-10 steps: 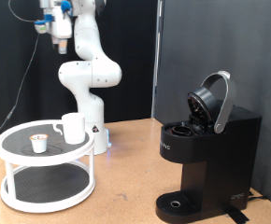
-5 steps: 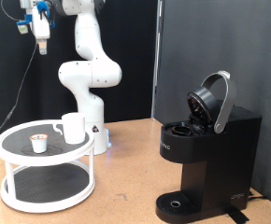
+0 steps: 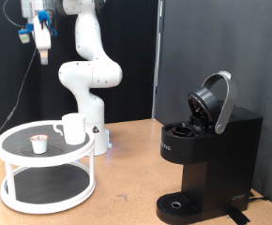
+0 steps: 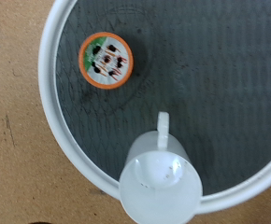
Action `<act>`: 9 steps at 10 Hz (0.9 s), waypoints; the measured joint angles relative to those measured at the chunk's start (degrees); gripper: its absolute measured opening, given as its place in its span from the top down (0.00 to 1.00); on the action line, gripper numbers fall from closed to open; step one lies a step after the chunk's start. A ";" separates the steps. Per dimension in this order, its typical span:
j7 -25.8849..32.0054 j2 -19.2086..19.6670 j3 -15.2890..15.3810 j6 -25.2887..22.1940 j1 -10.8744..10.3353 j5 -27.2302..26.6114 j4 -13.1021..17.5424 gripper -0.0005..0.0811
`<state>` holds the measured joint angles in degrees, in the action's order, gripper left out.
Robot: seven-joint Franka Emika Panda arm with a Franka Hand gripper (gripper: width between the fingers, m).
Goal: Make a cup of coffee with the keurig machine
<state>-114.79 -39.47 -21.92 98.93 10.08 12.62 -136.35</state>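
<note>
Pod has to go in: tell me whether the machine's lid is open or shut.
Open: the keurig machine has its rounded lid tilted up and back, exposing the pod chamber.

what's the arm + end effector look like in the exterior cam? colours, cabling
The arm is glossy white with rounded, bulbous joint housings and smooth segments on a white base. The end effector at its tip is pale with blue parts; its fingers point down. A thin dark cable hangs down nearby, towards the exterior view's left. No markings are legible. The wrist view shows no part of the end effector.
</note>
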 joint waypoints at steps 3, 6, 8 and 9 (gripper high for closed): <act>-1.22 3.65 -0.64 8.29 0.36 0.87 -3.14 0.09; -1.22 7.20 -1.83 16.92 0.78 3.59 -6.51 0.09; -1.21 9.13 -2.87 22.75 0.93 4.02 -9.10 0.09; -1.21 9.91 -3.24 24.93 0.94 4.03 -10.25 0.09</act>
<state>-116.00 -29.56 -25.16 123.86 11.02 16.65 -146.61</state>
